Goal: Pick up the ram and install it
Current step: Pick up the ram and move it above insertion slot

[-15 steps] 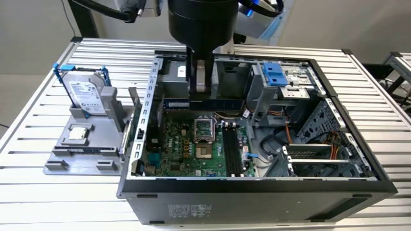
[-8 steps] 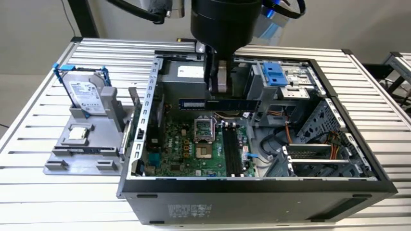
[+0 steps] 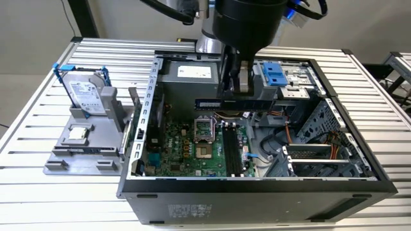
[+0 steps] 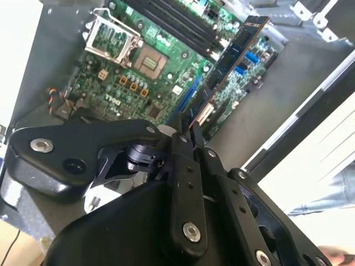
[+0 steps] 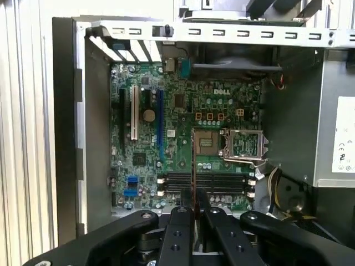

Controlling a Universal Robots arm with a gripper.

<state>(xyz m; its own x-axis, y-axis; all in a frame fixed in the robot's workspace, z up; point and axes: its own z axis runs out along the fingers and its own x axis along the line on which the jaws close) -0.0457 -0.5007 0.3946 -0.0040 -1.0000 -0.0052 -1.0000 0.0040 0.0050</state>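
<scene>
Since a memory stick meets its socket edge-first, the ram [image 3: 212,102] is carried level and standing on its long edge. It is pinched near its middle between the fingers of the gripper [image 3: 239,92], which are drawn narrow onto it. The gripper hangs straight down into the open case [image 3: 257,190]. The stick hovers over the motherboard [image 3: 183,149], above the far end of the black memory slots [image 3: 232,151] and clear of them, so it is not seated.

In the exterior view it lies from that view's left to its right, while the slots run from the case's far wall toward its near wall. In the first wrist view it shows as a thin line [image 5: 193,160] crossing the slots [image 5: 213,182] squarely. I judge it is held crosswise to them and not yet lined up. In the second wrist view its chip-covered face [image 4: 230,58] reaches out beyond the fingertips [image 4: 178,145] over the board.

The slots look empty, with nothing lying on them. Just beside them, on the exterior view's left, sits the CPU socket [image 3: 204,127] with its metal frame. On the other side a bundle of cables [image 3: 282,137] loops near the board's edge, close enough to matter to a wide tool. The power supply [image 3: 189,79] fills the case's far corner, with a blue drive caddy [image 3: 275,72] along the same far wall.

Outside the case, toward the table's [image 3: 64,202] edge on the exterior view's left, a grey stand [image 3: 57,161] holds a hard drive [image 3: 83,91] upright in its blue frame. A small square chip [image 3: 78,133] rests flat on the same stand, well apart from the work
</scene>
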